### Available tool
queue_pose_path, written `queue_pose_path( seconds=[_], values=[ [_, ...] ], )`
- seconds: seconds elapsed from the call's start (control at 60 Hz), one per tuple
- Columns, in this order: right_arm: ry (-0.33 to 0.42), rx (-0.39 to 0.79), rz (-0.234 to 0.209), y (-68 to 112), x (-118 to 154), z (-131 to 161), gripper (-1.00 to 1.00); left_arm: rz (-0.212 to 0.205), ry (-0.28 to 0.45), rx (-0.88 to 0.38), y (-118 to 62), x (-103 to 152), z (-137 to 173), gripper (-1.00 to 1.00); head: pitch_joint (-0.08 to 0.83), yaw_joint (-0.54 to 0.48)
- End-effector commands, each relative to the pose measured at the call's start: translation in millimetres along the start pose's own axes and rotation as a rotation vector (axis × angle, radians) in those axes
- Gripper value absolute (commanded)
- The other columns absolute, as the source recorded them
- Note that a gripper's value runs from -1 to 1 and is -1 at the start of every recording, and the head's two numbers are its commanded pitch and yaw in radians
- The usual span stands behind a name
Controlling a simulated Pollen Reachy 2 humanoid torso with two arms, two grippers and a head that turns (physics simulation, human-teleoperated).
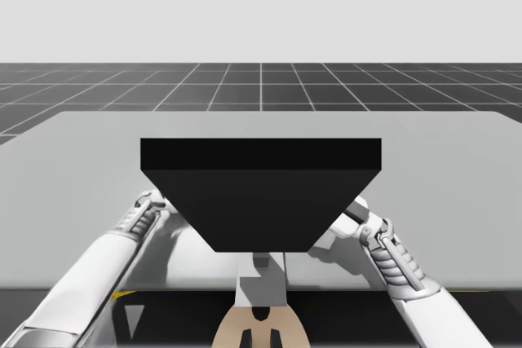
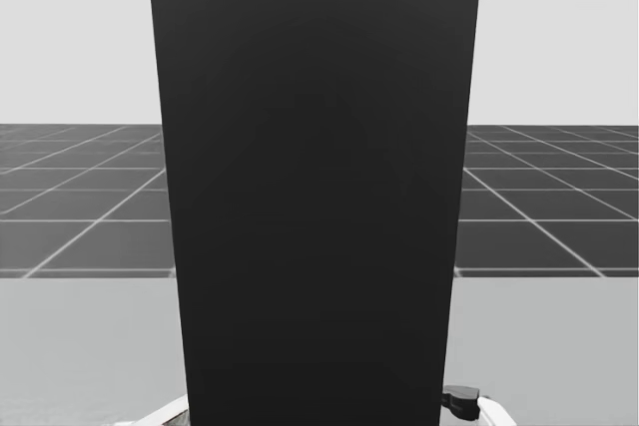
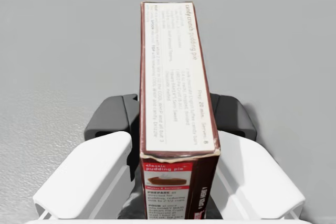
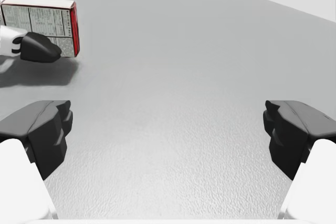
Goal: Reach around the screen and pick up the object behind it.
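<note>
A narrow dark red box with a white printed side stands on edge between the fingers of my left gripper. Both dark pads press its sides, so the gripper is shut on it. In the right wrist view the same box lies far off to the side, with a left finger against it. My right gripper is open wide over bare table. The black screen stands between my arms and hides the box in the high view and the head view.
The grey table stretches wide on both sides of the screen and behind it. My left forearm and right forearm flank the screen's near edge. A dark gridded floor lies beyond the table.
</note>
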Motion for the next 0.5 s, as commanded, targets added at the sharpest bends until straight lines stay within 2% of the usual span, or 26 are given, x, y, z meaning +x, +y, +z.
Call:
queue_pose_path(
  seconds=[0.017,0.15,0.25,0.5],
  values=[
    [0.0,0.0,0.001,0.1,-0.5,-0.7,-1.0,-0.007,-0.044,0.105,27.5,4.8,51.0,1.0,0.107,-0.01],
    [-0.002,-0.007,0.0,-0.3,-0.9,-1.7,-1.0,-0.001,-0.081,0.175,41.6,11.8,85.2,1.0,0.107,-0.01],
    [0.0,-0.008,-0.001,-0.4,-1.0,-1.7,-1.0,-0.007,-0.096,0.207,47.4,20.8,99.8,1.0,0.105,-0.01],
    [-0.002,-0.01,-0.002,-1.2,-0.6,-1.4,-1.0,-0.051,-0.154,0.271,57.5,60.5,126.8,1.0,0.103,-0.01]
  ],
)
